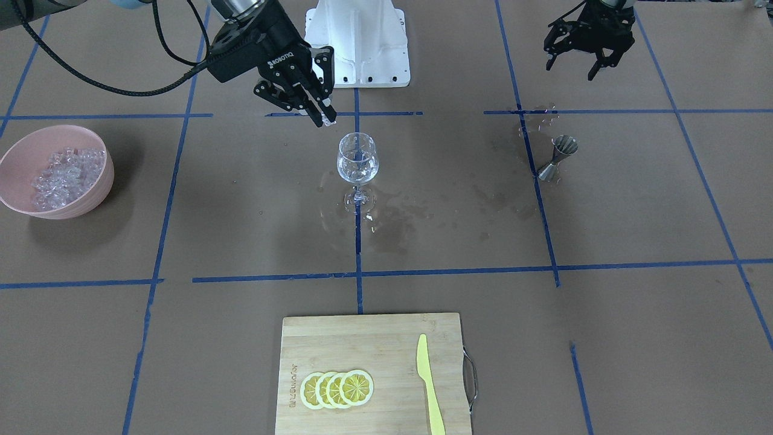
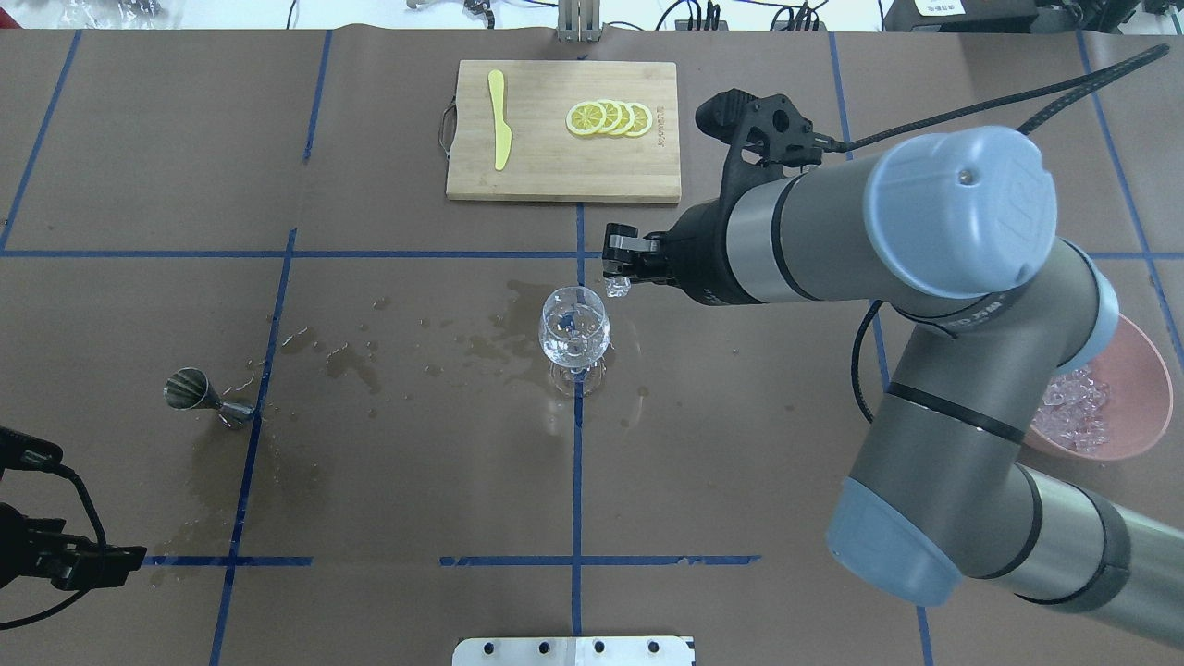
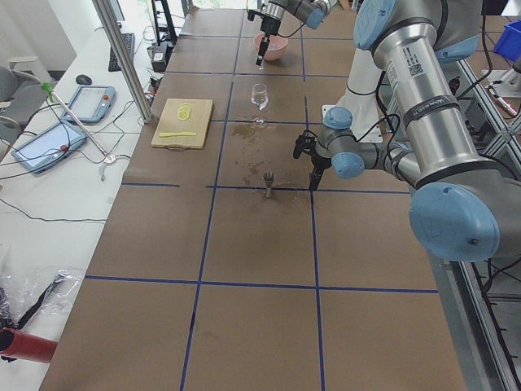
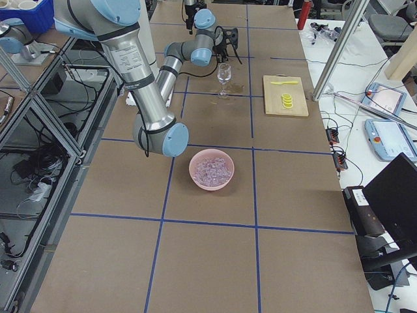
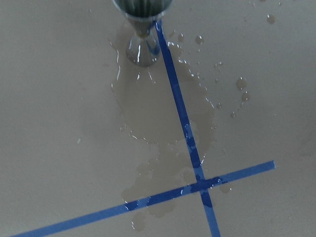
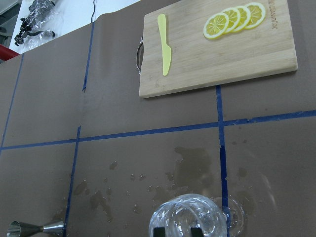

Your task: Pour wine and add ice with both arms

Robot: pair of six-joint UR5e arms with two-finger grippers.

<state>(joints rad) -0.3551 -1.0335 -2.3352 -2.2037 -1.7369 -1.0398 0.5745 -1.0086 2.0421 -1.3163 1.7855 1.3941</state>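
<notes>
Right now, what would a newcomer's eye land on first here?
The right gripper, jaws pinched on an ice cube, hanging close above the wine glass at the table's centre. Then the wet spill spread around the glass toward the jigger, and the pink bowl of ice on the robot's right.

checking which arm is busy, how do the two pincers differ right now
The right pincer is shut on an ice cube just beside the wine glass; the left pincer is open and empty, off near the metal measuring cup. Both are black and held above the table.
</notes>
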